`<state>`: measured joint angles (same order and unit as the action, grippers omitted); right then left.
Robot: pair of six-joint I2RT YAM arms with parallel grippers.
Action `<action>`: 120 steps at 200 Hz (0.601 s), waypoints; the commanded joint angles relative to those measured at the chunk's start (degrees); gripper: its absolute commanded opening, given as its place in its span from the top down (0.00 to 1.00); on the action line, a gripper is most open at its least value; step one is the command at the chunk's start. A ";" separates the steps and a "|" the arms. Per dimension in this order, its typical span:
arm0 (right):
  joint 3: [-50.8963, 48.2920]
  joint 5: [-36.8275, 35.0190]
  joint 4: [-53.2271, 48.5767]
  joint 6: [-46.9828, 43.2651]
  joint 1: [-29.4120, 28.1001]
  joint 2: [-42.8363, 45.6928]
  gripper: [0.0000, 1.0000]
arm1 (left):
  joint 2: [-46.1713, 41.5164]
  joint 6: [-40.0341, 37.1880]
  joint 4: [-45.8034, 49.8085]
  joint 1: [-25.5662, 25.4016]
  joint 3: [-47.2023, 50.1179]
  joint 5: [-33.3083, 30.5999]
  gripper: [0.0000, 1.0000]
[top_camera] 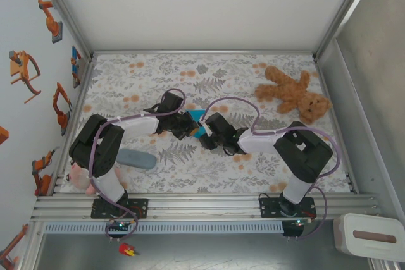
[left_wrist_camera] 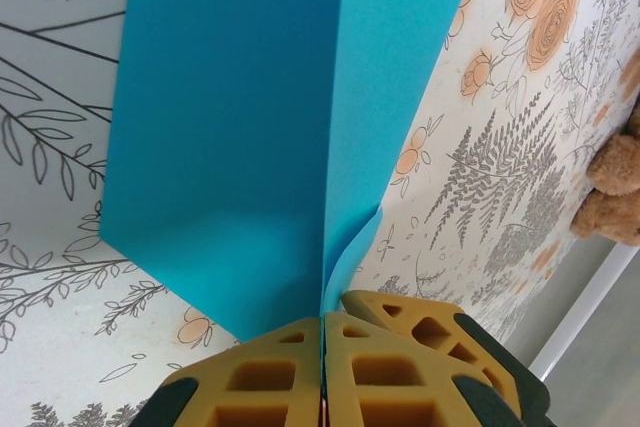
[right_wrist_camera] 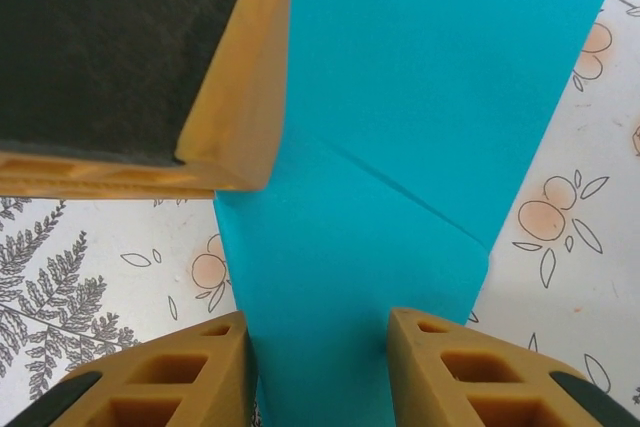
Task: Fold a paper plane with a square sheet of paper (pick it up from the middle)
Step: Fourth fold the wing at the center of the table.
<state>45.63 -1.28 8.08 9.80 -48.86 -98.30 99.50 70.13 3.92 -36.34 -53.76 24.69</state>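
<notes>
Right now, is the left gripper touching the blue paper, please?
Touching. The left wrist view shows the left gripper pinching the paper at its crease between shut jaws.

The sheet of paper (left_wrist_camera: 230,127) is thin, smooth, matt turquoise paper, sharply creased. Under it, the worktop (left_wrist_camera: 520,147) has a matt, flower-printed covering. The left pincer (left_wrist_camera: 323,342) touching the paper is matt ochre plastic with open cells. Well right of the paper, the teddy bear (top_camera: 294,95) is shaggy brown plush.
</notes>
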 commanded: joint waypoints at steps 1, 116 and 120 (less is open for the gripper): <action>0.65 -2.06 1.68 -0.92 -0.40 -0.92 0.64 | -1.85 1.06 0.80 0.36 -1.26 0.60 0.92; -0.71 1.09 3.29 -1.02 -0.29 -1.46 0.86 | -7.46 -0.61 2.84 4.90 1.88 -0.92 0.72; -0.80 1.33 3.41 -0.91 -0.34 -1.54 0.87 | -8.06 -0.68 2.68 5.28 2.27 -1.14 0.71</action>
<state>45.60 -1.43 9.13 8.93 -48.90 -99.00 95.59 70.28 4.99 -33.19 -53.49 24.53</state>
